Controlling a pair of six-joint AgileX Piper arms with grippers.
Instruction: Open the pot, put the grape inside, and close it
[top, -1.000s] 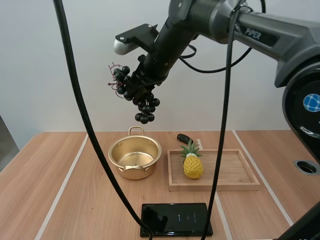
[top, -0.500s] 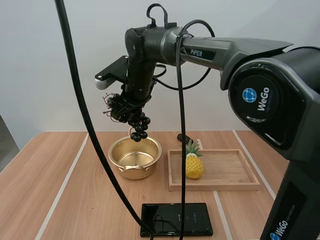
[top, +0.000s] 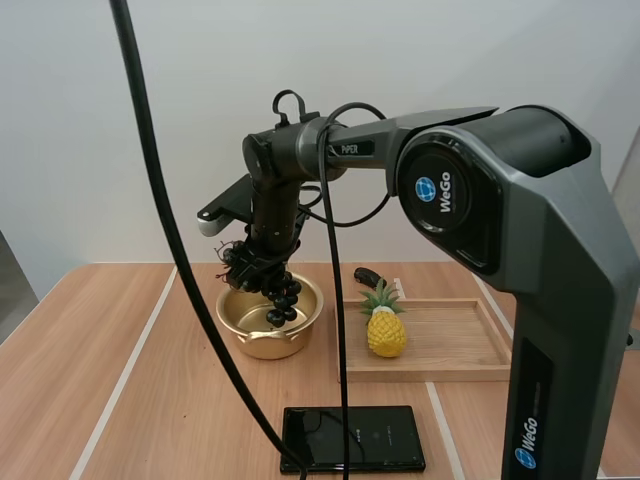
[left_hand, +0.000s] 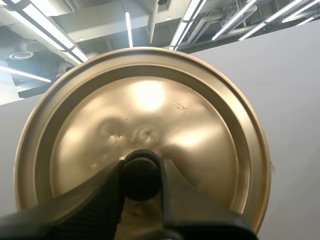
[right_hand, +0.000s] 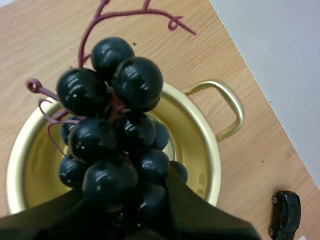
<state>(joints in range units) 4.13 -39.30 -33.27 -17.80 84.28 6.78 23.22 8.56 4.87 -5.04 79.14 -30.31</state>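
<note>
So you're sitting about halfway through this one. The lid (left_hand: 150, 110) is already off, and your left pincer (left_hand: 141, 170) is clamping it by the black knob (left_hand: 141, 176), one finger on each side. I can't tell where it's hanging relative to everything else. Your right pincer (right_hand: 127, 197) is gripping the grapes (top: 272, 285) near the top of the bunch and holding them right over the open pot (top: 228, 308), left of centre in the high view. The lowest berries are dipping past the rim, but the bunch isn't resting on the bottom yet as far as I can see. What's left, I'm guessing: lowering a bit more, letting go, pulling the right arm clear, then bringing the lid in. That's the catch, since the right arm is hanging straight above the pot, exactly where the lid needs to go. Loose stem tendrils are sticking out sideways too and might snag the rim. Other stuff is sitting on the table (top: 120, 380): a wooden tray (top: 460, 350) just right of the pot with a toy pineapple (top: 386, 332) standing in it, a small black toy car (right_hand: 285, 215) behind the tray, and a flat black slab (top: 350, 438) at bottom centre. None of it is blocking the drop.
</note>
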